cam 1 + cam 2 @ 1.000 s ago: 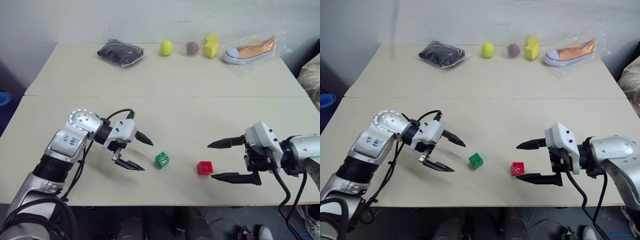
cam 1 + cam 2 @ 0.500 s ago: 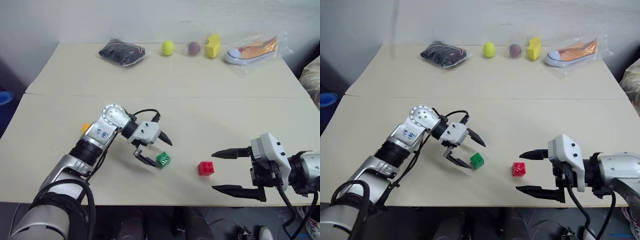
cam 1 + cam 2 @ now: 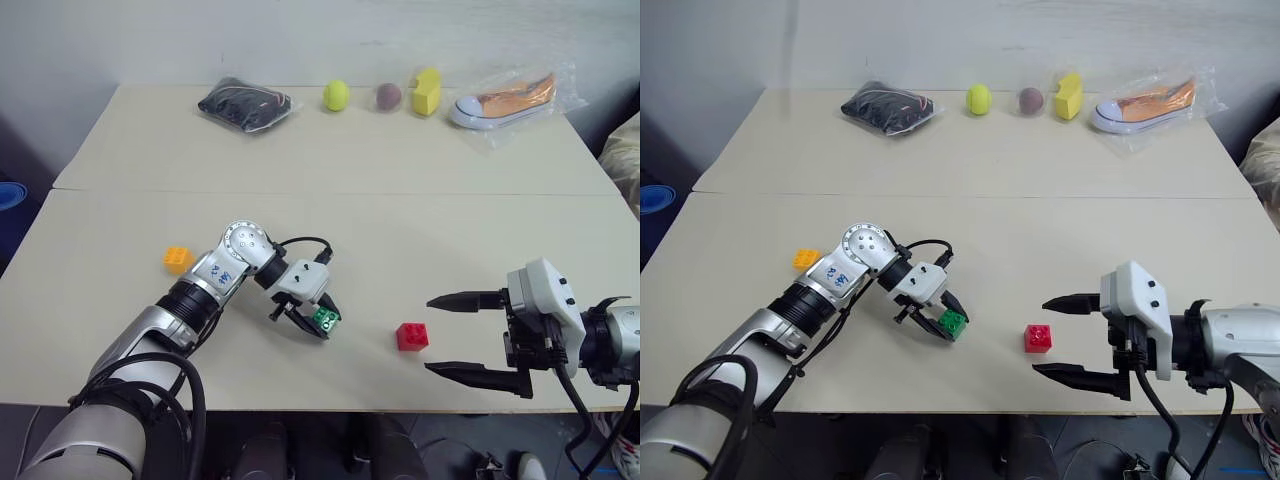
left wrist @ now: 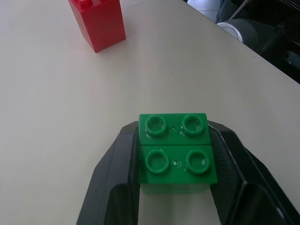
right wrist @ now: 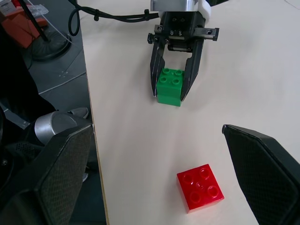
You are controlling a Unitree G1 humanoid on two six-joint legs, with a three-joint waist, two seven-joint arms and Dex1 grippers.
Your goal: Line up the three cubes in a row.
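Your left claw [image 3: 318, 325] is closed on the green cube [image 4: 176, 152], which sits on the bench [image 3: 400, 160] near the front edge, fingers [image 4: 112, 176] pressed to its two side faces. The grip looks low and centred, with the fingers along nearly the whole depth of the cube's sides.

The red cube [image 3: 411, 336] stands just to the right, apart from the green one; sliding green that way could knock it off line.

The orange cube [image 3: 177, 259] lies well to the left, behind your left forearm.

Your right claw [image 3: 478, 335] hangs open beside the red cube, holding nothing.

The green cube's underside is hidden; probably still resting on the bench, but you can't confirm it.
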